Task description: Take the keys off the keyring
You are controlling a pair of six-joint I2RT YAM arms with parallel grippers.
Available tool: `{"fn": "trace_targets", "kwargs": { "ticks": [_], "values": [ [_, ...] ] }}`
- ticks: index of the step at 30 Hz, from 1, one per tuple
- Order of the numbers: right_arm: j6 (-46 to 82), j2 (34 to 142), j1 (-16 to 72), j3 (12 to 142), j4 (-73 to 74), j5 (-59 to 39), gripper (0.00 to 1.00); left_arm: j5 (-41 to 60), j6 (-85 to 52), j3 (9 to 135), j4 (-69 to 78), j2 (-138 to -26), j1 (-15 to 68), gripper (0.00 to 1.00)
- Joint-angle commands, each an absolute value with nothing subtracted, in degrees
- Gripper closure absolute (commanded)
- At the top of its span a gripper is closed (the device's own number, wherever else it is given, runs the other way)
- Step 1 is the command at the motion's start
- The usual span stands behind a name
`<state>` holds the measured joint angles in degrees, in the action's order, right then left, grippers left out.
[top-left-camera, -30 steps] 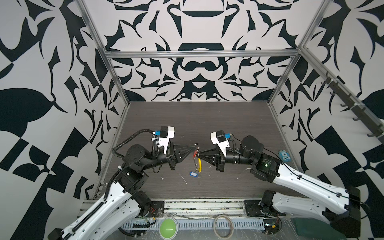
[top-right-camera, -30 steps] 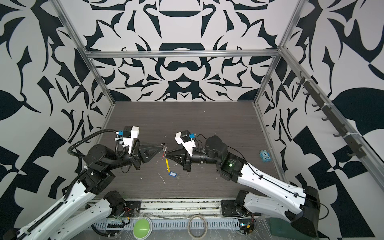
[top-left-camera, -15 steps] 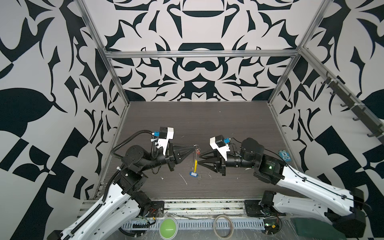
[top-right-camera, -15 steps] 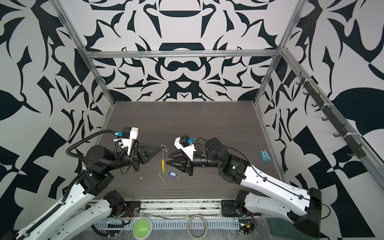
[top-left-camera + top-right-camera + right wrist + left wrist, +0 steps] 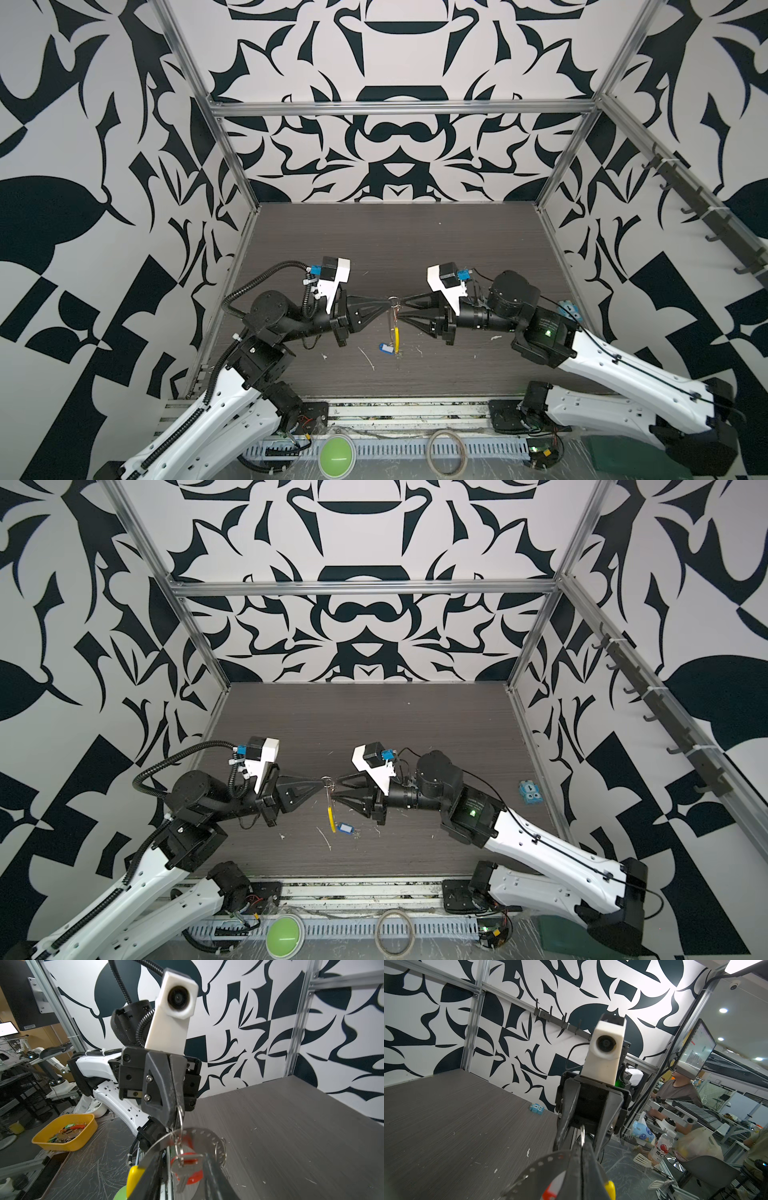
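Nearby: blue tag (image 5: 386, 348) on table (image 5: 415, 249), blue toy (image 5: 568, 309) at R edge.

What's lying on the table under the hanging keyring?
A blue-tagged key bunch lies on the table below the keyring. Whether it is linked to the ring can't be seen.

Keys (image 5: 184, 1167) between left claw (image 5: 388, 300) and right claw (image 5: 402, 308)

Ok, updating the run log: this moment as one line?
left gripper: shut on silver ring | right gripper: jaws open near red-tag key | keyring: hanging | blue tag: on table
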<state>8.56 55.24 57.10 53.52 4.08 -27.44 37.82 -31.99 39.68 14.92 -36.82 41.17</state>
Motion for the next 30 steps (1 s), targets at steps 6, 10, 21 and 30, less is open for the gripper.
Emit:
{"fn": "trace_targets", "kwargs": {
  "ticks": [6,10,21,30],
  "values": [
    [7.6,54.1,57.4,56.7,6.4,-28.5,0.73,39.2,-32.6,39.8,17.5,-36.4,41.3,1.0],
    [7.0,53.3,57.4,56.7,5.9,-26.8,0.61,39.4,-32.8,39.6,17.8,-36.3,41.3,1.0],
    [6.9,54.1,57.3,57.2,5.9,-28.2,0.72,39.1,-33.4,39.2,18.9,-36.7,41.3,1.0],
    [6.7,54.1,57.4,57.2,5.5,-28.8,1.0,37.2,-33.8,38.7,19.7,-36.6,41.3,1.0]
  ]
}}
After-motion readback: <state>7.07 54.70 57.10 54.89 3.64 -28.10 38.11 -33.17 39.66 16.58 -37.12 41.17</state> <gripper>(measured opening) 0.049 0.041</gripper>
